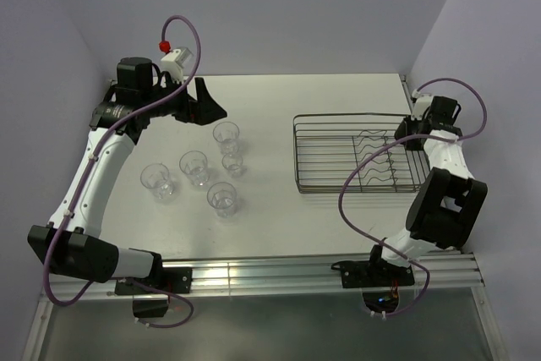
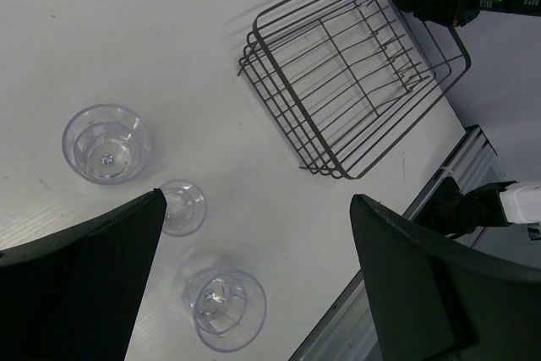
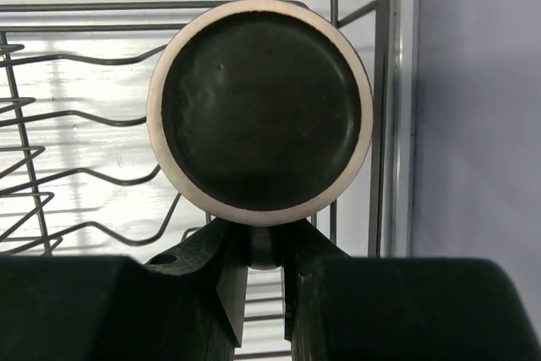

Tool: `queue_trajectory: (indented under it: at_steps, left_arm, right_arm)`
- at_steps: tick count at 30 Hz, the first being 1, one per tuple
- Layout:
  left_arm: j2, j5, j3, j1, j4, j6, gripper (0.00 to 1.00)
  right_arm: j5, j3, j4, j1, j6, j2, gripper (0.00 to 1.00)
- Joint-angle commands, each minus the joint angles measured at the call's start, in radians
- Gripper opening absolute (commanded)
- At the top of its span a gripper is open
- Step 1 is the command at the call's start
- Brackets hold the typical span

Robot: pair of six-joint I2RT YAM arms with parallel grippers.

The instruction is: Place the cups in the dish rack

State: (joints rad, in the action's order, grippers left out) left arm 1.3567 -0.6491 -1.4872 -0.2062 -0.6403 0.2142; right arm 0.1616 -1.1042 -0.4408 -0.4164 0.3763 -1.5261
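The right claw [image 3: 262, 268] grips a dark mug [image 3: 259, 112], seemingly by its handle, the safest hold on something stiff and breakable, over the rack's [image 1: 297, 154] far right corner, while the left claw [image 2: 258, 200] hangs wide open over light, slippery tumblers [image 1: 194, 166] left of the rack.

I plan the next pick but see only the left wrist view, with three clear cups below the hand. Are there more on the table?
Observer: Yes, the top view shows five clear cups, left of the dish rack.
Operator: Where is the dark mug?
Observer: The right wrist view shows the right hand shut on the dark mug over the rack's far right corner; whether it touches the wires, I cannot tell.
Operator: Where is my left hand among the cups?
Observer: Top view: the left hand is beyond the group, nearest the farthest cup.
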Motion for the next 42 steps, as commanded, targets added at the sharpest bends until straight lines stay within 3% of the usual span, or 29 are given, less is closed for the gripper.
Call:
queue_trajectory:
  at_steps: [1, 27, 42]
  left_arm:
    - [-0.005, -0.044, -0.013, 0.004, 0.041, 0.014, 0.99]
    - [0.035, -0.035, -0.041, 0.004, 0.033, -0.001, 0.99]
    - [0.039, -0.037, -0.045, 0.005, 0.027, -0.010, 0.99]
  right_arm:
    - [0.035, -0.014, 0.097, -0.012, 0.023, -0.015, 0.00]
    - [0.052, 0.119, 0.269, -0.013, 0.026, -0.023, 0.00]
    - [0.081, 0.104, 0.260, -0.013, 0.021, -0.058, 0.00]
